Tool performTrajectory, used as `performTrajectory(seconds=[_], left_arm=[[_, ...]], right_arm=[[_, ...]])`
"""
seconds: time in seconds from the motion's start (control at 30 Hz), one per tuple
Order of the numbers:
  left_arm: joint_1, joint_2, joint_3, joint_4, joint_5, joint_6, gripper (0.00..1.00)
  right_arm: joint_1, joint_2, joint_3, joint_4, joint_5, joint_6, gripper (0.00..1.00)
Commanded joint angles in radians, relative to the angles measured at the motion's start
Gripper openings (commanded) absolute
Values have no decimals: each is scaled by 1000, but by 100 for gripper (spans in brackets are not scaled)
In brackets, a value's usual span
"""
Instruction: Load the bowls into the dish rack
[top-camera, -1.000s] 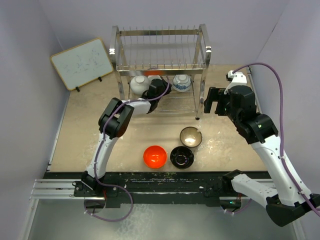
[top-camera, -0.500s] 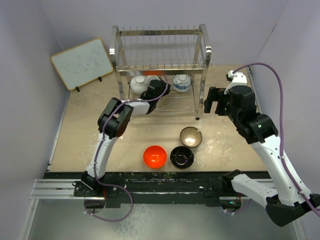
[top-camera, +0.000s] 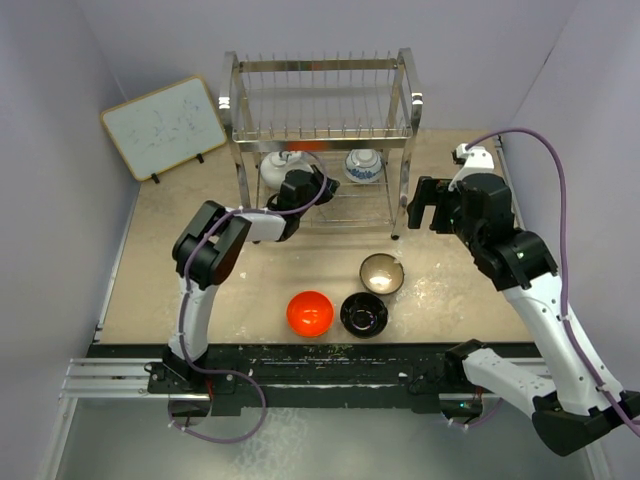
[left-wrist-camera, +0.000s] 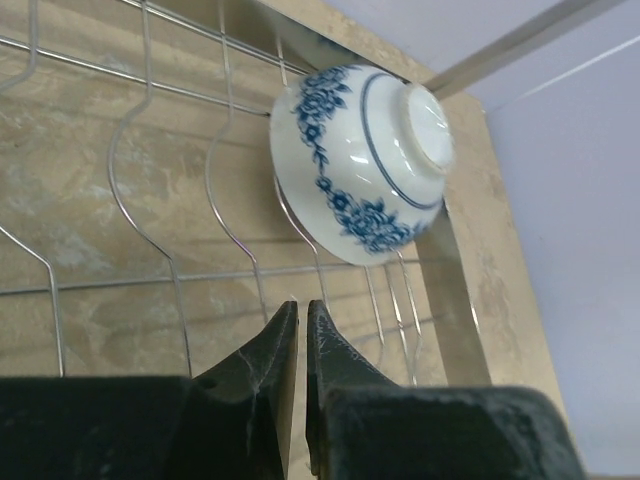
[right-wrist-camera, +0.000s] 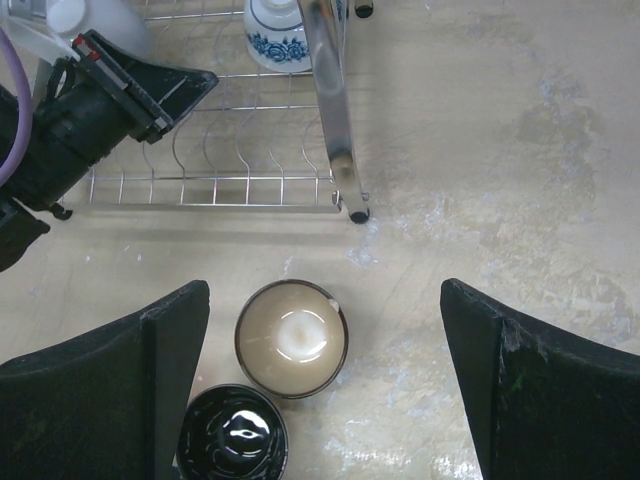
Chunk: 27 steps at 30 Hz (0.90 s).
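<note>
At the dish rack's (top-camera: 320, 133) edge, left gripper (left-wrist-camera: 302, 310) closed, empty; right gripper (right-wrist-camera: 322, 292) wide apart.

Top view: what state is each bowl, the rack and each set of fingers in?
dish rack: two bowls on lower shelf
white bowl: lower shelf
blue-and-white bowl: lower shelf, tipped
orange-red bowl: upright on table, empty
black bowl: upright on table, empty
tan bowl: upright on table, empty
left fingers: shut, empty
right fingers: open, empty
</note>
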Motion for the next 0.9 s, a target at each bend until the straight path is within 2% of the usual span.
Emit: performTrajectory(seconds=[0.0, 0.17, 0.5, 0.73, 0.87], left_arm=[[-1, -116, -55, 114, 105, 2, 11], [-9, -195, -121, 124, 190, 8, 13], [-73, -413, -344, 61, 184, 47, 23], [-141, -607, -496, -27, 111, 91, 37], [-170, -733, -568, -126, 52, 118, 52]], right_arm=[[-4, -24, 6, 35, -6, -10, 99], [-5, -32, 7, 32, -9, -8, 99], [-6, -53, 8, 21, -25, -3, 99], [-6, -63, -3, 15, -65, 11, 99], [-6, -82, -10, 6, -57, 15, 99]])
